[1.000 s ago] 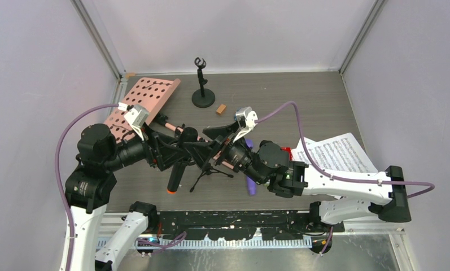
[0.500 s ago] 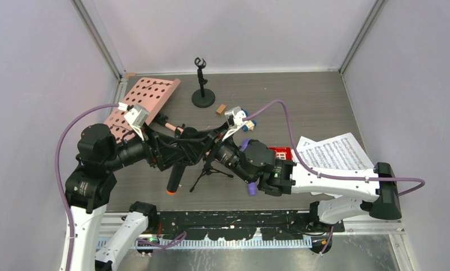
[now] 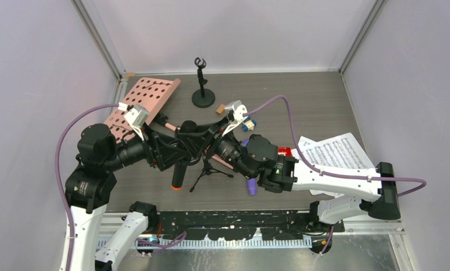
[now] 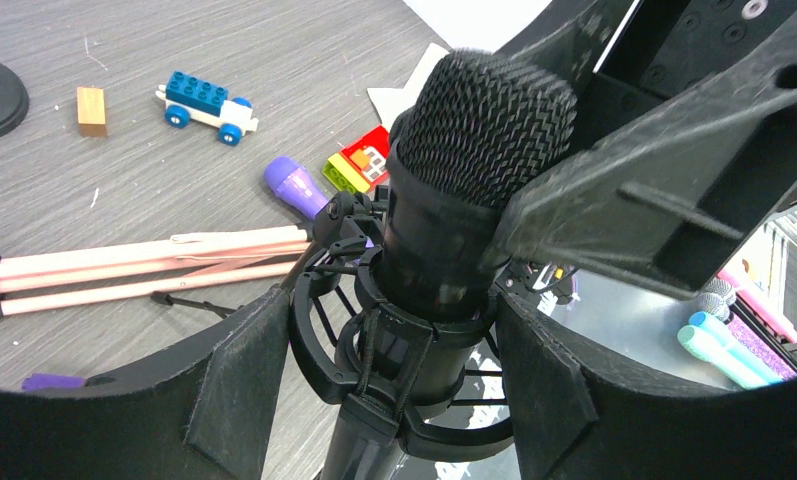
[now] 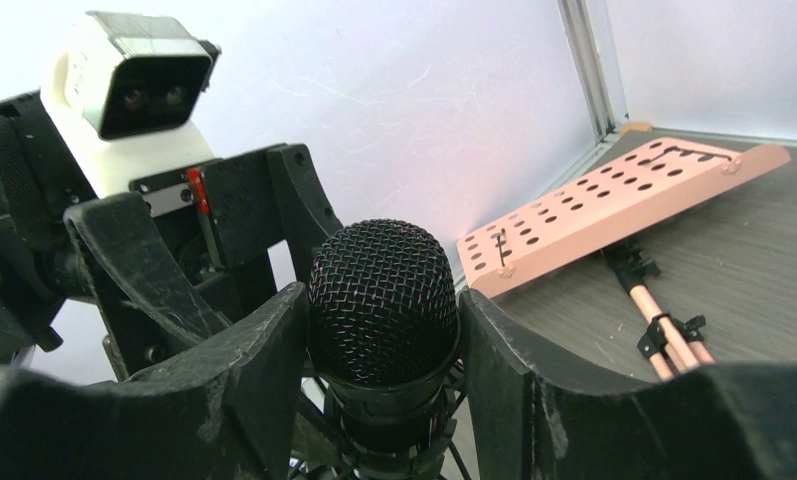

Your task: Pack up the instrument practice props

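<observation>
Nothing was packed. Black microphone (image 5: pixel 382 290) pinched by right gripper (image 5: pixel 379 350), its support (image 4: pixel 319 345) by left gripper (image 4: pixel 392 390); far-left-corner holder (image 3: pixel 146 99), right-edge sheets (image 3: pixel 338 152) left loose.

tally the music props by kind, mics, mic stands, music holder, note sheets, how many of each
microphones: 2 (black orange-tipped microphone, purple-headed microphone)
mic supports: 2 (round-base stand, tripod shock mount)
pink sheet-music holder: 1
note sheets: 1 pile, sheet count unclear
total: 6
</observation>
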{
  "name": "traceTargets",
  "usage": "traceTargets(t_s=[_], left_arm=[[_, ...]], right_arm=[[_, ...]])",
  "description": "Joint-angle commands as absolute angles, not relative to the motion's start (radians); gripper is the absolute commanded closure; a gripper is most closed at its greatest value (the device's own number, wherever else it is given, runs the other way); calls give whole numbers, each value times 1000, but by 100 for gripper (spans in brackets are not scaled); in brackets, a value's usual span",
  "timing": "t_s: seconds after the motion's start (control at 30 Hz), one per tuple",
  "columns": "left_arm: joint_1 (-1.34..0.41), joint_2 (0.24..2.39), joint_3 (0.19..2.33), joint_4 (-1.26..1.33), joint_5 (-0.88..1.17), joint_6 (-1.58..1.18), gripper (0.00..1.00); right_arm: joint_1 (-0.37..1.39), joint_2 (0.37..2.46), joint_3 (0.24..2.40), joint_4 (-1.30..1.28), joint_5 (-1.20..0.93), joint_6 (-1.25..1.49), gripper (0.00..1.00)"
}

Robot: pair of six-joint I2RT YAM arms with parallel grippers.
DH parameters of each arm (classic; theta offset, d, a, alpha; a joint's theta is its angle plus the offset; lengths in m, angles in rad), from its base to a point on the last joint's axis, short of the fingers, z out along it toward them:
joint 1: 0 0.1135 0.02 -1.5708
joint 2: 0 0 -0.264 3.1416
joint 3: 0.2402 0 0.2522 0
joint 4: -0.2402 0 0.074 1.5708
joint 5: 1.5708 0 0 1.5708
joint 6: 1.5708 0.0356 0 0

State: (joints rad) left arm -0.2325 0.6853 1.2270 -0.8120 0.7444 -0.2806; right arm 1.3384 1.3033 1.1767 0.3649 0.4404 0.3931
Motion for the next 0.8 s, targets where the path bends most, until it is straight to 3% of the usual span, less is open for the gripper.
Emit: traceTargets(t_s=[0.0,0.37,0.77], left_arm=[[-234,707,1212,-852,755,-222,51],[-233,715,1220,-861,756,-221,74],[-233,730,1221,-863,755,-222,78]], right_arm=[[1330,1292,1257,435,439,345,93],[1321,1261,1279,431,453,273,98],[1266,1194,1313,397,424,232,99]])
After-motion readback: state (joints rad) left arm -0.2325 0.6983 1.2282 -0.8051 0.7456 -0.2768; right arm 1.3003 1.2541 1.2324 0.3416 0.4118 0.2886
